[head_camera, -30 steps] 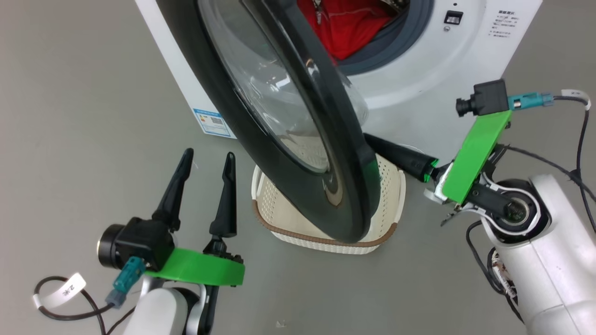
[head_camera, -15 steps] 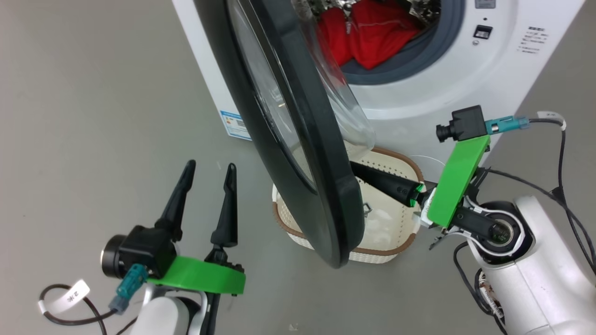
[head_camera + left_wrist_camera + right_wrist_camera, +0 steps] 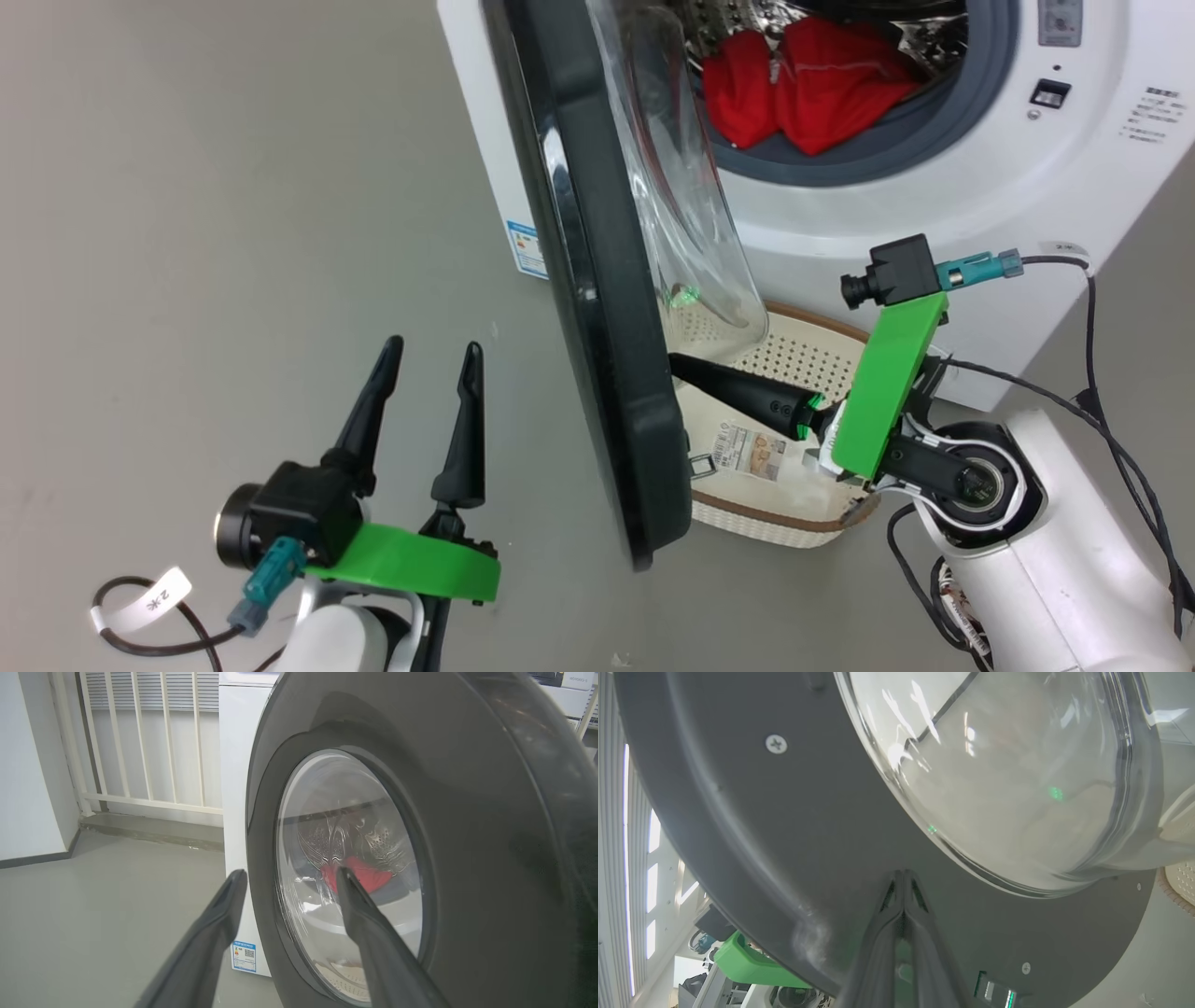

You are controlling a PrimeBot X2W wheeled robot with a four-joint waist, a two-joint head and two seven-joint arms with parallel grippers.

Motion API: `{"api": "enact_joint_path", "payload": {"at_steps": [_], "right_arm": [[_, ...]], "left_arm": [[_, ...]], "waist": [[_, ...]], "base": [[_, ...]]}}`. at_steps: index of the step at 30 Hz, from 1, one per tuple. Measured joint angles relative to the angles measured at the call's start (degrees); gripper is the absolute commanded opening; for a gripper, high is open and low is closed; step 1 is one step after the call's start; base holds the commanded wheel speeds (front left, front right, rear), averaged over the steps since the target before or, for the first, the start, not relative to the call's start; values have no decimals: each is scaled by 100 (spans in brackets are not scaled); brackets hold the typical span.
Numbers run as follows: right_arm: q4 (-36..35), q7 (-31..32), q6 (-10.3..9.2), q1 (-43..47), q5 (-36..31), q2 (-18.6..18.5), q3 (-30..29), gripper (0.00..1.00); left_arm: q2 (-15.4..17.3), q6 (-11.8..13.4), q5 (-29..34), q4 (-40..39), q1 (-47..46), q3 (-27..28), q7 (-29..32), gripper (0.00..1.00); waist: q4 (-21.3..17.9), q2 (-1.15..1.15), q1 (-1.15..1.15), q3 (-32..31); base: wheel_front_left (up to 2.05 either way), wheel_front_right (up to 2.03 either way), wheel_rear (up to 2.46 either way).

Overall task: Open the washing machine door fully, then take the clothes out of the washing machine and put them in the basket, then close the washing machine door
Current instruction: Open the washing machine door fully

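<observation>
**Door partly open, right hand at its inner face.** We see the washing machine door (image 3: 607, 327) swung out from the washing machine (image 3: 934, 224). It stands nearly edge-on in the head view, with its clear glass bowl (image 3: 686, 215) bulging toward the drum opening.

The right hand (image 3: 680, 364) is clenched, its two dark fingers pressed together with nothing between them. In the right wrist view we find their tips against the door's dark inner face, just below the glass bowl.

The left hand (image 3: 434, 345) is released, fingers spread and empty. It hangs over the grey floor (image 3: 187, 187) on the outer side of the door, apart from it. In the left wrist view we look between its fingers at the door's outer face and window.

The clothes (image 3: 822, 93), bright red, lie inside the steel drum (image 3: 738, 23), behind the grey rubber ring (image 3: 976, 84).

The basket (image 3: 803, 359) stands on the floor just in front of the machine, near the door's lower edge. In the head view the right hand's fingers cross in front of it. We note a label sticker (image 3: 752, 451) inside the basket and a blue sticker (image 3: 527, 250) on the machine's side panel.
</observation>
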Motion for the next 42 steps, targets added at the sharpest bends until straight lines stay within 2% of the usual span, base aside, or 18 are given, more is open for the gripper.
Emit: {"api": "enact_joint_path", "payload": {"at_steps": [14,31,36,37,38,39,40,41,42], "right_arm": [[25,-55,0,58,24,33,389,0],[191,-310,0,51,204,54,744,0],[238,-627,0,50,-258,55,736,0],[255,-743,0,49,-455,24,735,30],[268,-870,0,50,-673,-9,732,48],[287,-1006,0,50,-898,-45,725,48],[292,-1132,0,50,-1127,-75,725,82],[291,-1268,0,51,-1356,-114,724,100],[291,-1415,0,52,-1595,-151,724,100]], "left_arm": [[2,44,-59,65,119,-42,0,100],[3,47,-96,90,135,-79,1,100],[3,49,-101,89,137,-69,1,100],[3,49,-119,89,137,-68,1,100],[3,49,-140,88,139,-65,1,100],[3,49,-141,87,144,-55,1,100],[3,49,-142,83,161,-38,0,100],[3,49,-154,80,193,-21,1,100],[5,49,-168,81,226,-9,1,100]], "waist": [[418,0,0,-151],[632,0,0,-185],[611,0,0,-183],[606,0,0,-184],[600,0,0,-187],[593,0,0,-191],[585,0,0,-194],[575,0,0,-197],[564,0,0,-200]], "base": [[0,0,0],[0,0,0],[0,0,0],[0,0,0],[0,0,0],[0,0,0],[0,0,0],[0,0,0],[0,0,0]]}}
